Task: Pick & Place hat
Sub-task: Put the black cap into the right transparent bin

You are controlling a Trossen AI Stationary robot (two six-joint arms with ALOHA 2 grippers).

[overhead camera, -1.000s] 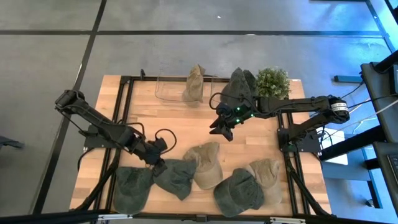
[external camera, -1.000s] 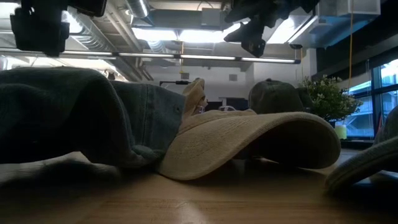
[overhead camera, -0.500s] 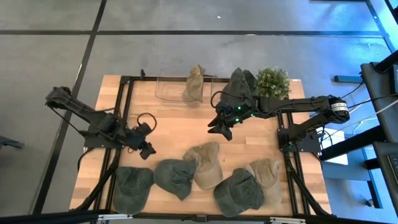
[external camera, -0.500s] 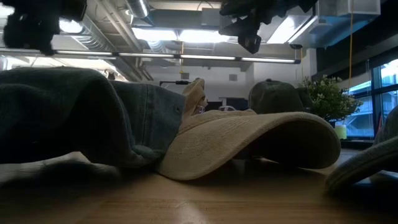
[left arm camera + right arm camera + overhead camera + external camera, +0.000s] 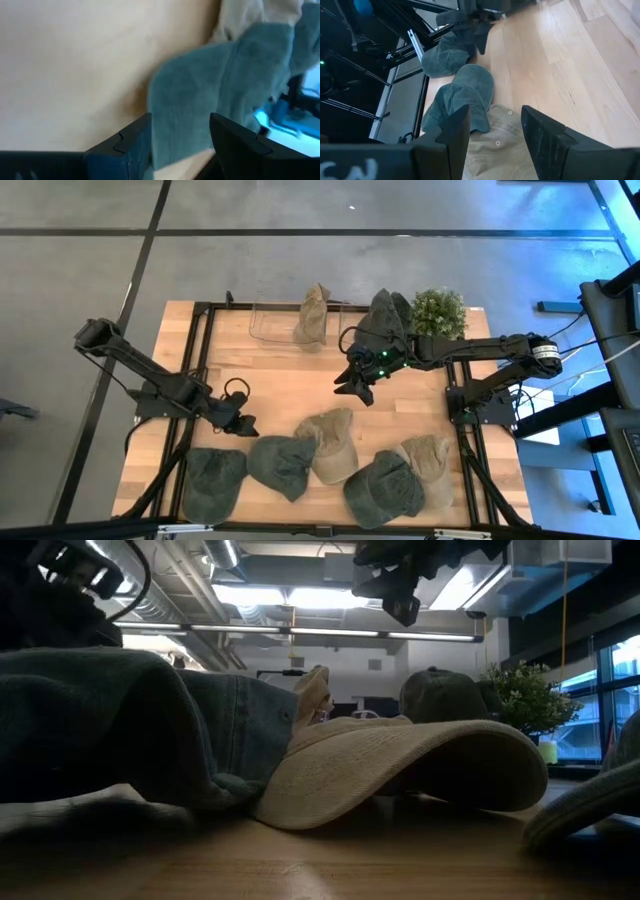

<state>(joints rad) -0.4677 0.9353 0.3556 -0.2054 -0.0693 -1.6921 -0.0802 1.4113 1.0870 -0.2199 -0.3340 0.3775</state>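
My left end effector (image 5: pixel 243 424) hangs at the left of centre in the high view, fingers (image 5: pixel 131 142) spread and holding nothing, just above the grey-green cap (image 5: pixel 281 465) in the bottom row. In my left wrist view that cap (image 5: pixel 210 95) fills the gap between my fingers, with a tan cap (image 5: pixel 329 445) touching its far edge. The risk I see: the caps along the bottom of the frame overlap, so closing on a fold near the seam could drag the tan one along, or pinch only loose fabric that slips out on the lift. Coming down too steeply could also press my fingertips into the wooden worktop (image 5: pixel 290 380). My right end effector (image 5: pixel 358 385), also spread and empty, waits at upper centre right, beside the dark cap (image 5: pixel 382 320) and the potted plant (image 5: pixel 438 310).
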